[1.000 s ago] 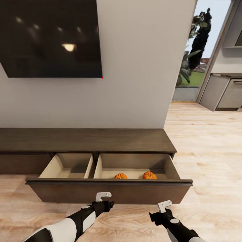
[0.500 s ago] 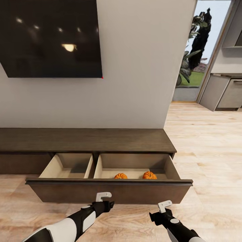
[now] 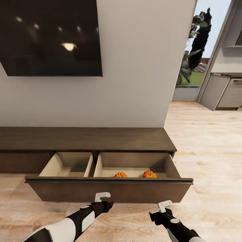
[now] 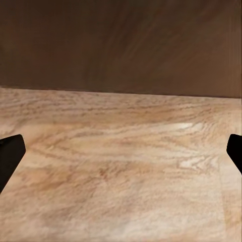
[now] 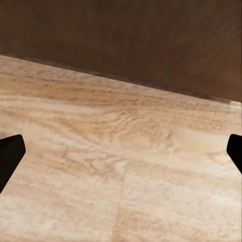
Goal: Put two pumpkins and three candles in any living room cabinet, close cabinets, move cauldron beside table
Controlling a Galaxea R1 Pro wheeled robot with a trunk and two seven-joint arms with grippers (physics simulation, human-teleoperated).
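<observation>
The whole head view has shifted slightly, so the camera has moved: the black wall screen (image 3: 50,37) and the long dark brown wooden cabinet (image 3: 84,139) sit a little differently in the picture than half a second ago. The left gripper (image 3: 102,195), at the open drawer's front panel, shows a touch further left than before.

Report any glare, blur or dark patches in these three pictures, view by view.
Head view: ceiling lights glare as pale spots on the dark wall screen, the doorway is bright, and the pumpkins sit sharp in the open drawer. Left wrist view: cabinet front dark and smeared, floor grain soft. Right wrist view: the same softness, with a shadow line under the cabinet.
</observation>
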